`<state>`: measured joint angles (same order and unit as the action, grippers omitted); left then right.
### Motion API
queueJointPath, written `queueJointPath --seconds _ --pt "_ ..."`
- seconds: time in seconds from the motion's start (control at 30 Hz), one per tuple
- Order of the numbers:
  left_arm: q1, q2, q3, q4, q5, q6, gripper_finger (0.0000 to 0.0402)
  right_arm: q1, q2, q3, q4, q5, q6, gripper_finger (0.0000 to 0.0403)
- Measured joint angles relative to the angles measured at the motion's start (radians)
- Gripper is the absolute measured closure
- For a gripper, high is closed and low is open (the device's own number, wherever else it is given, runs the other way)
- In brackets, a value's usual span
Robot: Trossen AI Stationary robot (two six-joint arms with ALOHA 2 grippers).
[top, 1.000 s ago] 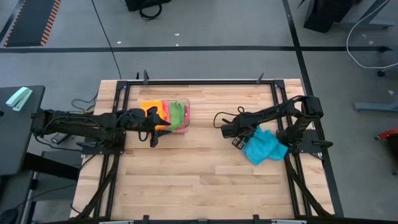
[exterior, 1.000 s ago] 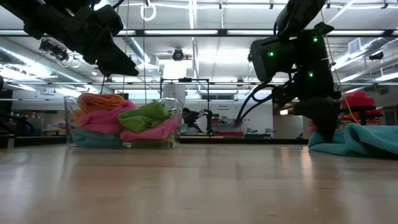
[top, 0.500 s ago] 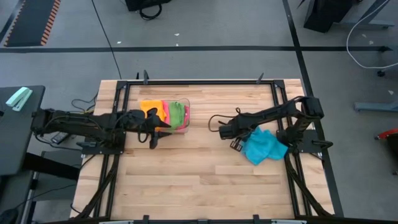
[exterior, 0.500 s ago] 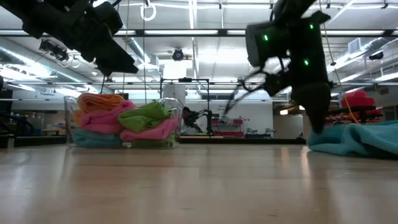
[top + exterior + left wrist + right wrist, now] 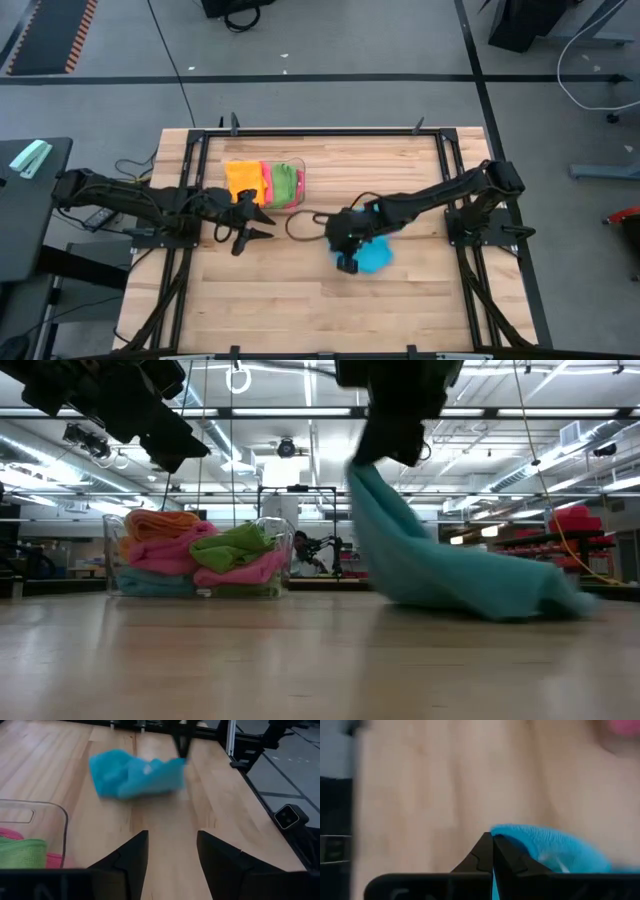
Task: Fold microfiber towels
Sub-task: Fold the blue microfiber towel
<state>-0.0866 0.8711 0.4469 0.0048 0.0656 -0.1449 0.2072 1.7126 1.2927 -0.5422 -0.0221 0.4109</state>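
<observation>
Your wooden table [image 5: 300, 290] has bare boards toward six o'clock. At centre the right gripper [image 5: 345, 262] pinches the blue towel [image 5: 372, 255] by one edge, lifting it so it can spread. At nine o'clock the left gripper [image 5: 252, 223] waits spread beside the bin [image 5: 301, 188].

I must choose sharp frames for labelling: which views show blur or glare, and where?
Left wrist view: the crumpled blue microfiber towel is smeared, while the left gripper looks sharp. Right wrist view: table and towel are blurred; the right gripper pinches it. Low view: bright ceiling lights glare behind the dark arms. High view: evenly lit, sharp.
</observation>
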Motion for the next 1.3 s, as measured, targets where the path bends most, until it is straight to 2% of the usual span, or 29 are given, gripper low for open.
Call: queueJointPath --seconds 0.17,0.3,0.53,0.77,0.97,1.23,1.3 --pt "-0.019 0.0 0.0 0.0 -0.001 -0.028 0.0223 0.063 0.0 -0.019 0.14 -0.071 -0.041 0.0397" --pt "-0.041 0.0 0.0 0.0 0.0 -0.052 0.0221 0.114 0.0 -0.04 0.148 -0.132 -0.036 0.0397" --pt "-0.082 0.0 0.0 0.0 0.0 -0.054 0.0225 0.23 0.0 -0.103 0.124 -0.267 0.152 0.0383" --pt "-0.087 0.0 0.0 0.0 -0.001 -0.054 0.0221 0.332 0.0 -0.131 -0.136 -0.26 0.421 0.0379" --pt "-0.087 0.0 0.0 0.0 -0.001 -0.054 0.0224 0.352 0.0 -0.132 -0.323 -0.246 0.59 0.0371" --pt "-0.087 0.0 0.0 0.0 -0.001 -0.054 0.0224 0.356 0.001 -0.132 -0.673 -0.355 0.776 0.0308" --pt "-0.087 0.0 0.0 0.0 -0.001 -0.054 0.0226 0.358 0.001 -0.132 -0.71 -0.366 0.786 0.0291"
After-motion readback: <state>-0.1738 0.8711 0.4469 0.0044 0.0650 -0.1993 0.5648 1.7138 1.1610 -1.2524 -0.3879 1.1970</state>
